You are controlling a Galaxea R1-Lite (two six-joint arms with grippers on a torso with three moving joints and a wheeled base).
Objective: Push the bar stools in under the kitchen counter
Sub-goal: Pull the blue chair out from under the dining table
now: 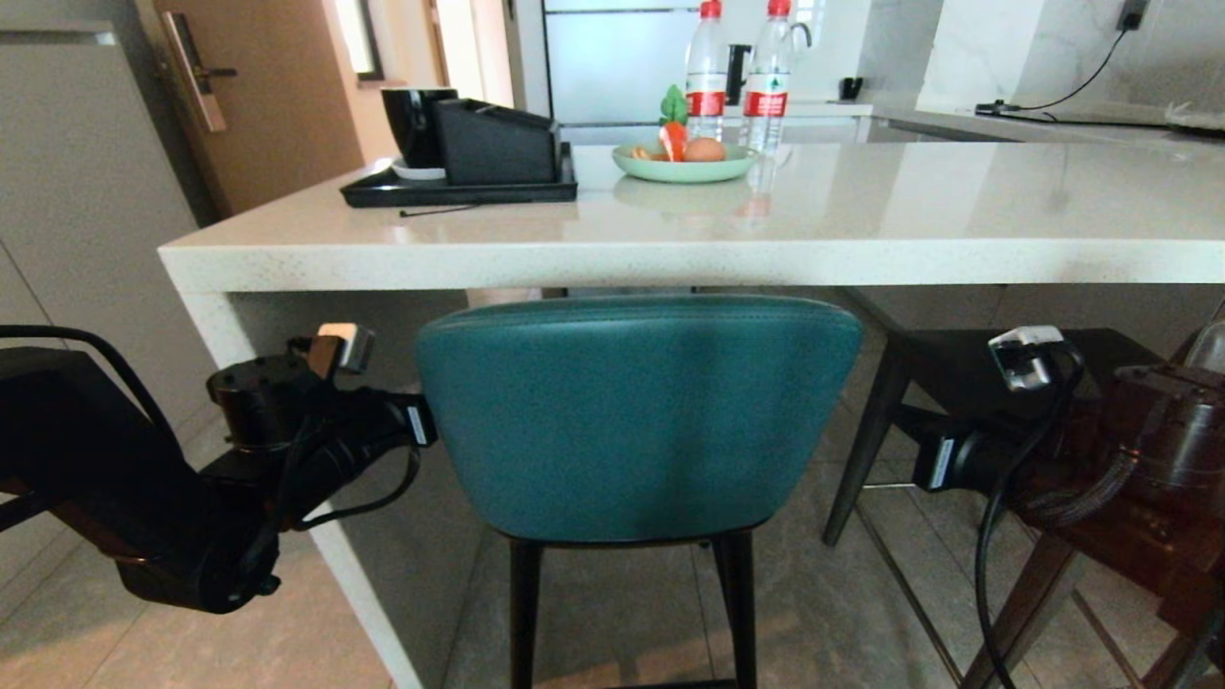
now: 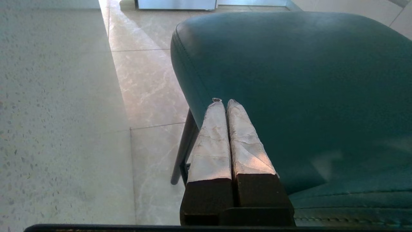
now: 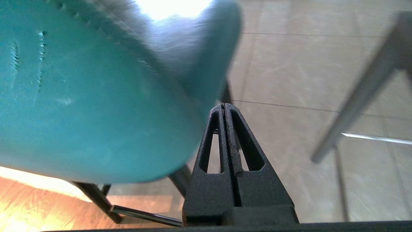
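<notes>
Teal stool (image 1: 636, 421) being pushed under counter (image 1: 670, 239), both grippers (image 2: 224, 102) (image 3: 223, 105) pressed together flanking backrest; needing further forward shove.

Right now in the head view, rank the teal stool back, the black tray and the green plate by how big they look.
1. teal stool back, helped by nearness
2. black tray
3. green plate

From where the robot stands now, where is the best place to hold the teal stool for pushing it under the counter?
Probably the two side edges of the teal stool's rounded backrest, left gripper and right gripper pressing inward from either side. The back faces the robot, upright.
</notes>
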